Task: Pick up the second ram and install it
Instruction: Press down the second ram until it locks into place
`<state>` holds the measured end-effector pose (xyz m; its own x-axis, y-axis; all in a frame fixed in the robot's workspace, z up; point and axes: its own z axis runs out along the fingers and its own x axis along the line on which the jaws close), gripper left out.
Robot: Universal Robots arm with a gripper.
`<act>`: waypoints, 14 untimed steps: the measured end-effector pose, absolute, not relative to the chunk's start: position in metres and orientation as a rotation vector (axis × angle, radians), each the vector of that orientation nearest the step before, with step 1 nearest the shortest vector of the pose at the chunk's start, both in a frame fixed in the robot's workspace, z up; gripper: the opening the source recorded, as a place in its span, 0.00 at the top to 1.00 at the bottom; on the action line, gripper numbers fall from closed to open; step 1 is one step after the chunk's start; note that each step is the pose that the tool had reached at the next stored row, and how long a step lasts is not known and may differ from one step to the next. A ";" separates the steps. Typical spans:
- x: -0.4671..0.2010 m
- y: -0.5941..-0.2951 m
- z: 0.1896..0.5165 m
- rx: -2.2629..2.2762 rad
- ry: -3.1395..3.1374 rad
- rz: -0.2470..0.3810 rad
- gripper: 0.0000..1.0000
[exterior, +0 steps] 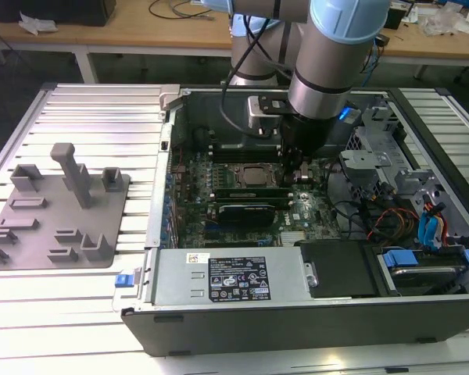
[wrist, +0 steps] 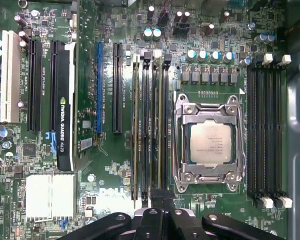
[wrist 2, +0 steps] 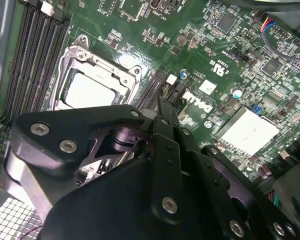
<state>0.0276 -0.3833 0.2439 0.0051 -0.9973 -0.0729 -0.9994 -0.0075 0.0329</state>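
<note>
The black robot hand is held low inside the open grey computer case, over the black memory slots beside the square silver processor. Thin green sticks are seen seated in those slots; the second ram cannot be told apart. The hand is closed.

Black gripper over the memory slots beside the silver processor.

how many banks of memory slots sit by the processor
2. One bank lies between the processor and the blue expansion slot, the gripper at its end; the other lies on the processor's opposite side, beside the case wall.
</note>
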 end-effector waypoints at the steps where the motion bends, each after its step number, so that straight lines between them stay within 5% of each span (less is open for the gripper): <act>1: 0.028 -0.383 0.244 -2.207 2.193 0.117 0.92; 14: 0.029 -0.382 0.232 -2.207 2.193 0.117 0.92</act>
